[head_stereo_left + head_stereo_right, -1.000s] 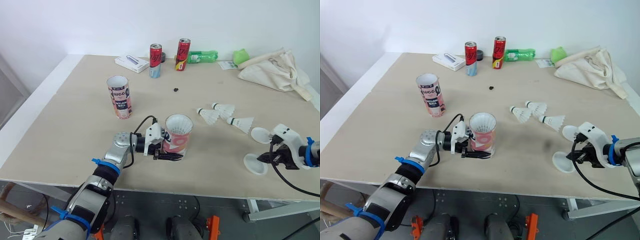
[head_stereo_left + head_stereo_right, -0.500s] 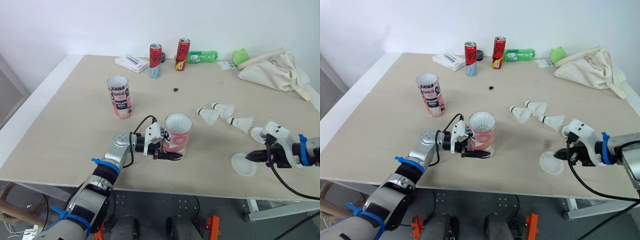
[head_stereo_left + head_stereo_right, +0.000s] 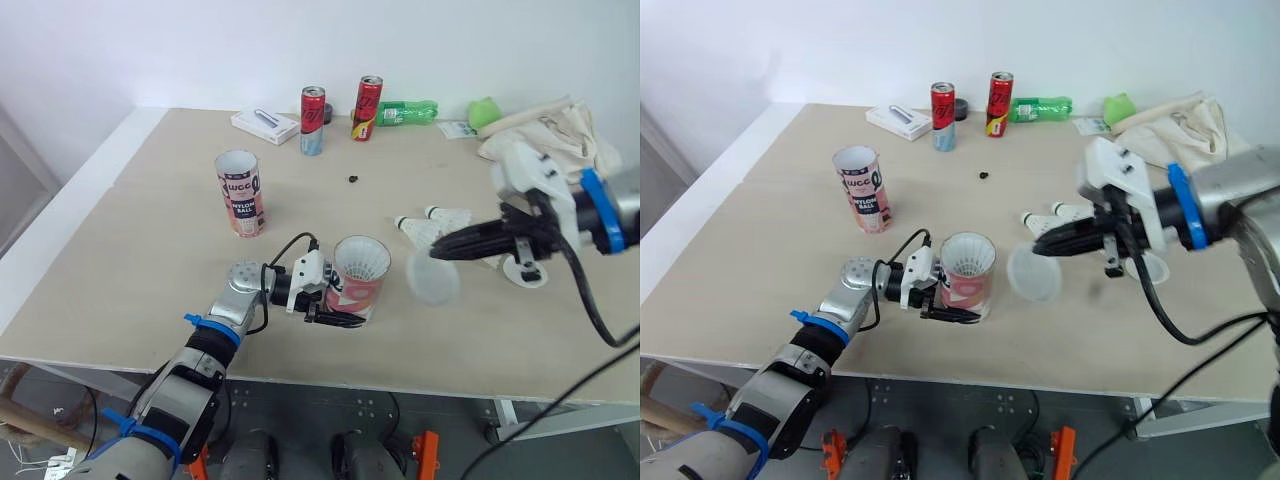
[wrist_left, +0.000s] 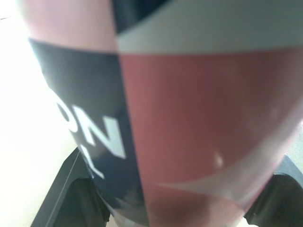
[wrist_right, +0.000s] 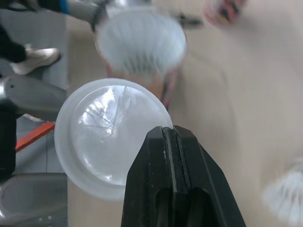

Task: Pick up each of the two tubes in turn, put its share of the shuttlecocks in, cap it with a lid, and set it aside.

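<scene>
Two tubes are standing upright on the counter [image 3: 150, 250]. The far tube [image 3: 239, 193] is sitting alone toward the left with bare counter all around it. The near tube [image 3: 357, 290] is standing close to the front edge, with white feathers [image 3: 362, 258] showing at its open mouth. The left gripper [image 3: 340, 302] is reaching in from the left, its fingers closed around the near tube's lower half, one finger [image 3: 335, 318] showing along the front side. The right gripper [image 3: 438, 252] is hanging in the air just right of that tube, its fingers [image 5: 158, 156] pressed together on the rim of a translucent lid [image 3: 432, 280]. That lid is tilting and clear of the tube. Behind it, loose shuttlecocks [image 3: 418, 231] are lying on their sides, partly covered by the right arm. A second lid [image 3: 525, 272] is lying flat nearer the right edge. Cans [image 3: 311, 121], a bottle [image 3: 405, 108], a box [image 3: 264, 126] and a cloth bag [image 3: 545, 140] are lining the far edge, leaving the counter's middle open.
</scene>
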